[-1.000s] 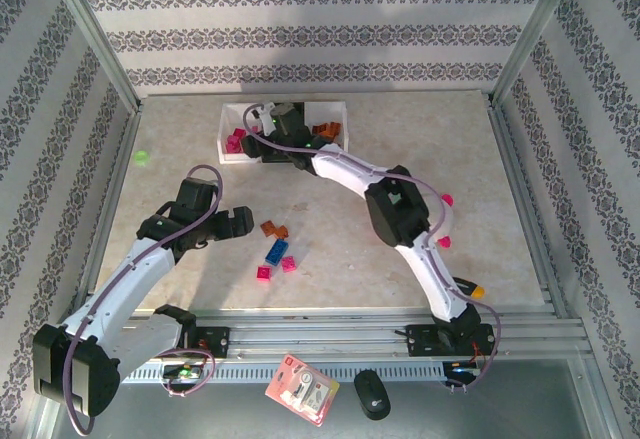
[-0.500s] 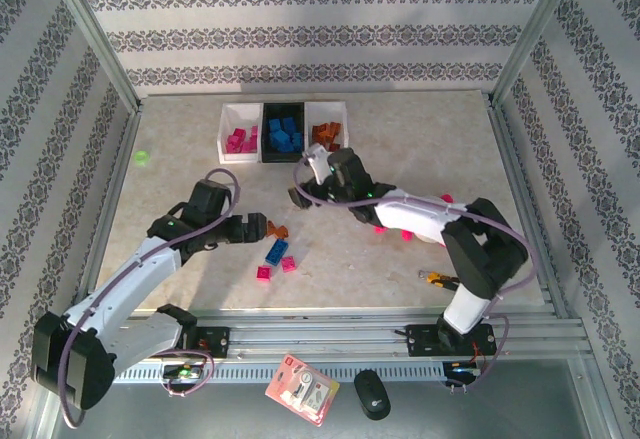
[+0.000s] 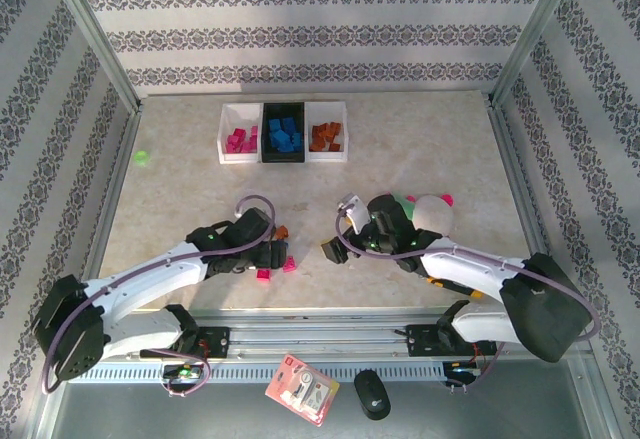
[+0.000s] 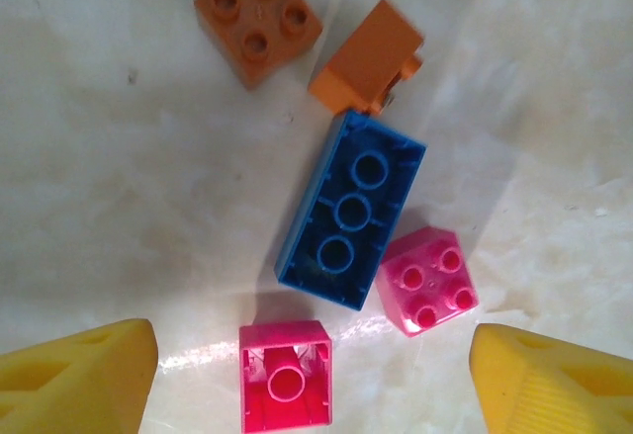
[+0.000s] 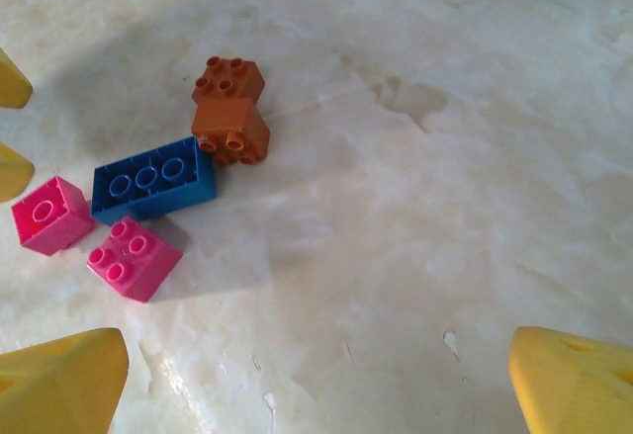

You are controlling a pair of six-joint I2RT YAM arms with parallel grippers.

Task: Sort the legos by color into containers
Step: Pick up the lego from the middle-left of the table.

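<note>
Pink, blue and orange-brown: finds the legos (image 3: pixel 283 134) in two places. Records the containers (image 3: pixel 238 114), three bins joined in a row at the far side of the table (image 3: pixel 430 149), white, black, white; notes pink pieces in the left white bin, blue in the black middle bin, orange-brown in the right white bin. Counts five loose bricks near the front edge, between the two arms. From the left wrist, sees an orange brick (image 4: pixel 257 19) studs up, a second orange brick (image 4: pixel 366 56) on its side just beside it, a blue brick (image 4: pixel 351 212) hollow side up next to that second one, a pink brick (image 4: pixel 427 281) studs up against the blue one's long side, and another pink brick (image 4: pixel 287 385) hollow side up just beside the blue one's near end. Places the left hand (image 4: pixel 315 385) over this group, yellow fingertips (image 4: pixel 74 380) wide apart on either side of the upturned pink brick, touching nothing. Places the right hand (image 5: pixel 316 385) just beside the group, jaws spread wide, nothing between them, bare table beneath.
</note>
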